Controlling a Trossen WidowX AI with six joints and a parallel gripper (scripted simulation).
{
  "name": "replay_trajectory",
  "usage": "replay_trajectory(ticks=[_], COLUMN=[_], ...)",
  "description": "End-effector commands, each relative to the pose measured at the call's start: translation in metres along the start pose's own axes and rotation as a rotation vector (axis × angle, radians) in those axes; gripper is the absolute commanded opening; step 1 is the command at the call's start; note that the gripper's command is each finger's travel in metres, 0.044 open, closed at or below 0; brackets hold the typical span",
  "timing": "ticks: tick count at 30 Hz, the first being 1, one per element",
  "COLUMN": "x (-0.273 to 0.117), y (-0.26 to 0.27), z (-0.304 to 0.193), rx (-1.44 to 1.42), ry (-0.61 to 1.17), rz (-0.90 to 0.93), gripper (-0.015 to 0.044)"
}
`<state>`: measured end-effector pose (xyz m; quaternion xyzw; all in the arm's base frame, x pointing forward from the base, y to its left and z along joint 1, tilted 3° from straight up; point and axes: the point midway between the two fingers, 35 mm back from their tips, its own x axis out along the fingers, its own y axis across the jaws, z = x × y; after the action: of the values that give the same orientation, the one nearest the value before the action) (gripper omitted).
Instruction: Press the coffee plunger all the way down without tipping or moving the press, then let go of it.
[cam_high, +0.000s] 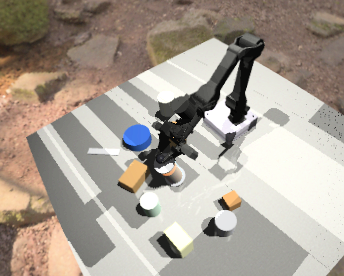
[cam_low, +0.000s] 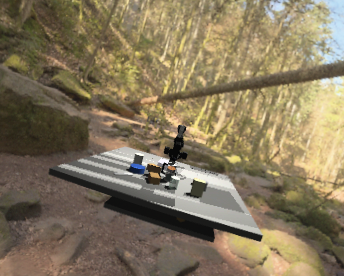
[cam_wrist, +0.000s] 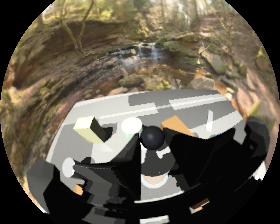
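- Left of centre on the tabletop (cam_high: 280, 165): tan block (cam_high: 132, 175), just beside the coffee press (cam_high: 171, 174).
- Centre: tool (cam_high: 165, 161) clamped on the plunger knob (cam_wrist: 151, 137), directly above the press.
- Likely rigid, light, tippy; best gripped at the knob, pushed straight down.

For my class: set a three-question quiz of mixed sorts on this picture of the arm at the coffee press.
1. True or false: the gripper is shut on the plunger knob.
2. Which lies nearest the press? A blue disc B orange block C yellow block
3. Fill in: the press stands ____ on the table.

Key: 1 true; 2 B; 3 tilted
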<state>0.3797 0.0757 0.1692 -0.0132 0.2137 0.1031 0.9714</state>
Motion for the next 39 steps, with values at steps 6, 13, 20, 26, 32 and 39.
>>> replay_trajectory(ticks=[6, 13, 20, 26, 32, 39], x=[0.0039, 0.0045, 0.0052, 0.0059, 0.0065, 0.0073], y=[0.0000, 0.0000, 0.0000, 0.0000, 0.0000, 0.0000], z=[-0.0075, -0.0068, -0.0062, -0.0057, -0.0053, -0.0048], rx=[0.006, 0.006, 0.006, 0.006, 0.006, 0.006], ry=[0.028, 0.027, 0.027, 0.027, 0.027, 0.027], rz=[-0.002, -0.002, -0.002, -0.002, -0.002, -0.002], gripper=[0.0130, 0.0130, 0.0130, 0.0130, 0.0130, 0.0130])
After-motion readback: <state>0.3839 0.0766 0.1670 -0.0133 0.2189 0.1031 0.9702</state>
